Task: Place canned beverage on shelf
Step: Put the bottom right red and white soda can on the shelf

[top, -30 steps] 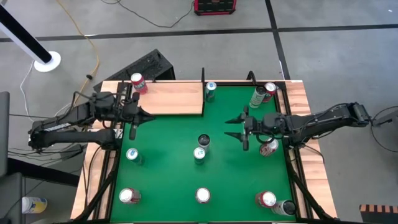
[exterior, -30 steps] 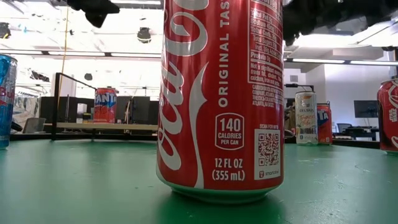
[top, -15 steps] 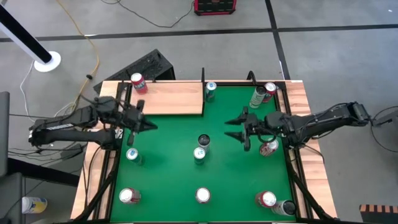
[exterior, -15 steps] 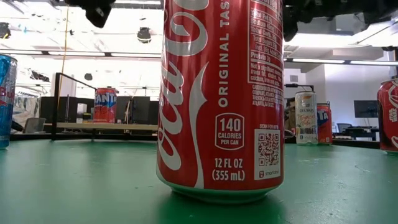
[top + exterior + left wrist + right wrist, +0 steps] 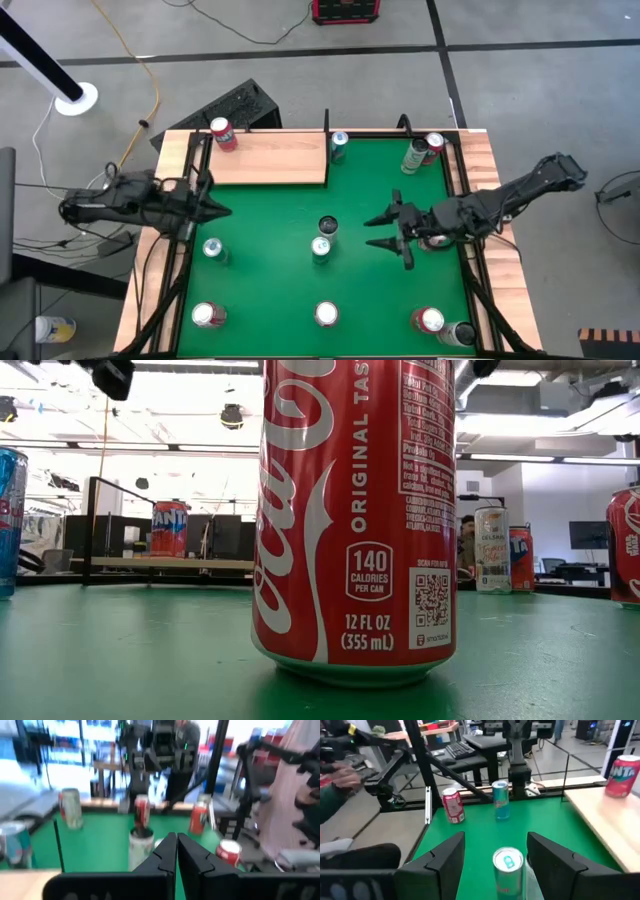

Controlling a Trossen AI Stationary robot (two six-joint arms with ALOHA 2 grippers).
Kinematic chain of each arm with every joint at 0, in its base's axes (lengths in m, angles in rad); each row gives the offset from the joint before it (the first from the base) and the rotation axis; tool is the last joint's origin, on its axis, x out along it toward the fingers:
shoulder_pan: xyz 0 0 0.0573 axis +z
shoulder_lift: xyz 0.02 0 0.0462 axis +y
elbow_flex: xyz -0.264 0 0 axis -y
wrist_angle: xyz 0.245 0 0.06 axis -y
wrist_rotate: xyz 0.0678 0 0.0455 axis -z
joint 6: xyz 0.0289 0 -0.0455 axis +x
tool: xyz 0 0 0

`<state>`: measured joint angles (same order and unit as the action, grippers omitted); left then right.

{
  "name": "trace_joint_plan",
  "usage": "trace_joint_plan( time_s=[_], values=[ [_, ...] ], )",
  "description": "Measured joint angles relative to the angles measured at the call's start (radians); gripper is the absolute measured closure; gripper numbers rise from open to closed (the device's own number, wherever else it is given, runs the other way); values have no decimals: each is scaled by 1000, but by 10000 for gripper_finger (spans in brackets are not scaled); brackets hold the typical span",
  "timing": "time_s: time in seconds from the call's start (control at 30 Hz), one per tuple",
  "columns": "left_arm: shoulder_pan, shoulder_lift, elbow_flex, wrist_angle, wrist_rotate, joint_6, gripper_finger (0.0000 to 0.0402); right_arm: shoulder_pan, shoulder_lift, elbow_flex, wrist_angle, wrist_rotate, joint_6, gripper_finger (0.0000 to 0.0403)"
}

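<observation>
Table: green felt top (image 5: 280,290) with wooden side strips, seen from above.
Shelf: pale wood board (image 5: 270,158) at the far left corner of the table.
Can on shelf: one red Fanta can (image 5: 222,133) stands upright on the shelf's far left corner.
Other cans: many stand upright about the green top; two at the centre, a dark one (image 5: 328,226) and a pale blue-topped one (image 5: 320,247) just beside it, and a large red cola can (image 5: 357,520) close to the low camera.
Left gripper (image 5: 218,209): at the table's left edge, near the shelf's front edge, fingers pressed together, holding nothing.
Right gripper (image 5: 385,232): over the right half of the green top, pointing toward the centre cans, fingers spread wide apart, empty; the blue-topped can (image 5: 508,870) stands ahead between them.
</observation>
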<state>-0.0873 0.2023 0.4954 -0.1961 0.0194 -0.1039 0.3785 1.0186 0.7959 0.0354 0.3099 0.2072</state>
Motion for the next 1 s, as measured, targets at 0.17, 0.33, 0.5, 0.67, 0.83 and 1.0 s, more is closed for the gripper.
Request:
trace_joint_plan(
  time_s=[0.17,0.33,0.5,0.67,0.83,1.0],
  values=[
    [-6,-159,-88,28,-30,18,402,23,31,50,-61,64,-6,163],
    [-7,-194,-153,42,-28,68,402,-6,35,57,-84,65,-5,163],
    [-6,-163,-210,100,-76,154,402,-57,41,57,-82,69,-5,163],
    [-6,-164,-239,200,-114,193,402,-102,49,57,-92,59,-3,163],
    [-6,-164,-239,238,-121,257,402,-127,67,123,-206,44,19,163],
    [-6,-164,-239,234,-126,261,402,-109,171,228,-259,-14,18,163]
  ],
)
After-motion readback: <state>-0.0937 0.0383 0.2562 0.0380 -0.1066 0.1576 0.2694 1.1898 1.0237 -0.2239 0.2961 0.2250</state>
